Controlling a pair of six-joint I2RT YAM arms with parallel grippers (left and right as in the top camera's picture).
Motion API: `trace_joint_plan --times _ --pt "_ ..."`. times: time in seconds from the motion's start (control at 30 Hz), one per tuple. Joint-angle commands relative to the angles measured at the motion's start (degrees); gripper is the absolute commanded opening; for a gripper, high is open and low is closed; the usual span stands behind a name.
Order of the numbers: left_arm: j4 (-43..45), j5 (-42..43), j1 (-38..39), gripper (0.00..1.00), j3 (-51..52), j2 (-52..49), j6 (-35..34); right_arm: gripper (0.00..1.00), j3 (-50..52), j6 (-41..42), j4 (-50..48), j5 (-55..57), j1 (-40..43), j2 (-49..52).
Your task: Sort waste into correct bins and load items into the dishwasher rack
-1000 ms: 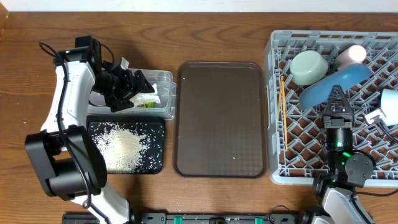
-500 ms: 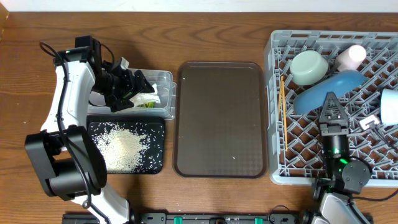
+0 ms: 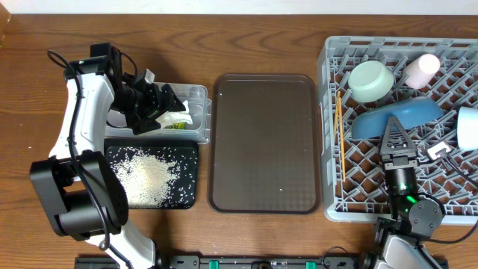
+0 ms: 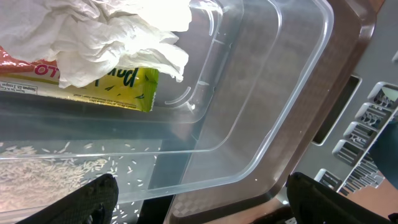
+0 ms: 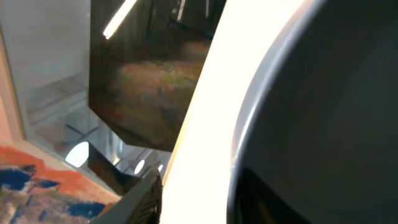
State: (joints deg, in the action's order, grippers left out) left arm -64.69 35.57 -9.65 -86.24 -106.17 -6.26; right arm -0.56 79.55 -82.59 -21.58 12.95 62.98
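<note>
My left gripper (image 3: 159, 109) (image 4: 199, 194) is open and empty, just above the clear tub (image 3: 196, 112) (image 4: 261, 124). The tub holds the crumpled white tissue (image 4: 112, 37) and the yellow-green wrapper (image 3: 176, 124) (image 4: 121, 90). Rice grains (image 3: 146, 178) (image 4: 43, 171) lie in the black tray (image 3: 187, 196). My right gripper (image 3: 394, 130) (image 5: 186, 205) is opening at the blue plate-bowl (image 3: 407, 113) (image 5: 211, 112), tilted over the grey dishwasher rack (image 3: 332, 202). In the rack are the mint bowl (image 3: 371, 81), a pink cup (image 3: 422, 67), a white cup (image 3: 467, 127) and the chopsticks (image 3: 338, 123).
The brown serving tray (image 3: 265, 142) lies between the bins and the rack, its rim close to the tub in the left wrist view (image 4: 351, 43). The rack's edge shows at that view's right (image 4: 367, 143). The right wrist view is filled on its right side by the plate, which looks dark.
My right gripper has drawn back toward the table's front, and the blue plate-bowl has come with it and tipped lower in the rack. The left arm has not moved.
</note>
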Motion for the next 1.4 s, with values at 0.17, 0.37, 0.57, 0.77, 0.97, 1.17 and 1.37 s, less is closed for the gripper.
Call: trace_joint_plan --times 0.17,0.37,0.57,0.77,0.97,1.17,1.37 --pt "-0.39 -0.72 -0.15 0.89 -1.05 0.72 -0.7 0.65 0.24 6.95 0.11 -6.32 0.55 -0.13" --pt "-0.39 -0.72 -0.15 0.9 -1.05 0.72 -0.7 0.78 0.24 11.63 6.84 -9.16 0.55 -0.13" --pt "-0.39 -0.72 -0.15 0.89 -1.05 0.72 -0.7 0.87 0.24 14.97 11.47 -12.15 0.55 -0.13" --pt "-0.39 -0.72 -0.15 0.89 -1.05 0.72 -0.7 0.89 0.24 18.67 16.33 -17.31 0.55 -0.13" --pt "-0.39 -0.72 -0.15 0.89 -1.05 0.72 -0.7 0.95 0.24 18.8 18.97 -23.19 0.55 -0.13" --pt "-0.39 -0.72 -0.15 0.89 -1.05 0.72 -0.7 0.98 0.24 19.1 20.46 -26.91 0.55 -0.15" --pt "-0.39 -0.72 -0.15 0.89 -1.05 0.72 -0.7 0.99 0.24 19.67 23.63 -28.81 0.55 -0.15"
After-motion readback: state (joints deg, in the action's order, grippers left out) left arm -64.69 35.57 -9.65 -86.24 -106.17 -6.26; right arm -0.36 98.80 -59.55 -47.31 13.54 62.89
